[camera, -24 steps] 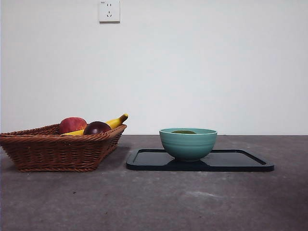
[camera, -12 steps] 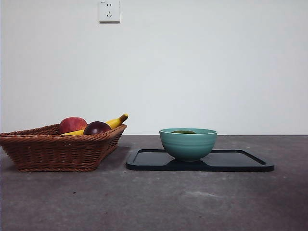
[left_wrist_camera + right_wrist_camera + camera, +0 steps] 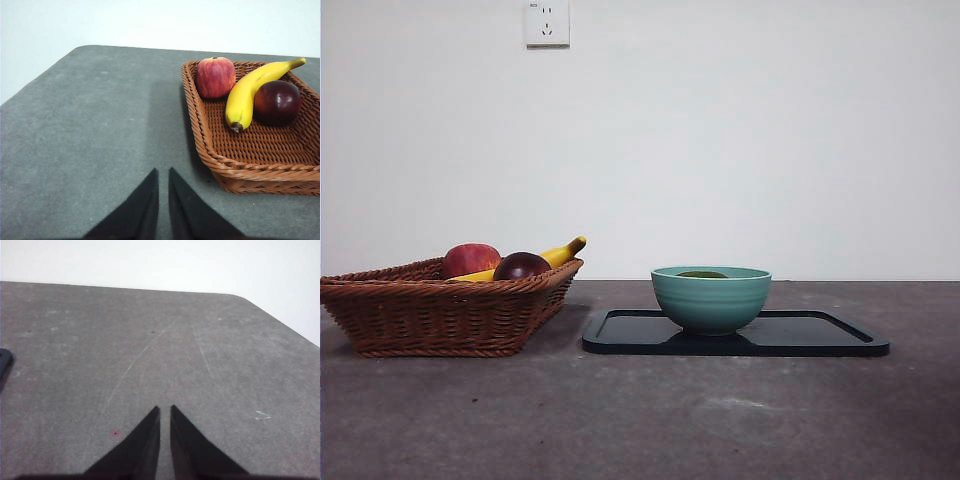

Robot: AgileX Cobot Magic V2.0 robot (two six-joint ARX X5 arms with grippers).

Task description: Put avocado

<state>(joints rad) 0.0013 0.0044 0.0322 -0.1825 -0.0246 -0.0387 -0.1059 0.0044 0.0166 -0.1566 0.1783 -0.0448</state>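
On the black tray, the avocado already sits inside the teal bowl; left gripper and right gripper wait pressed together, empty, apart. Placement looks complete; nothing further seems called for.

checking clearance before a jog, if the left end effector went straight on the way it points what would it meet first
Nothing, as far as the picture shows: the left end effector points over bare table, and the wicker basket sits off to one side of that line.
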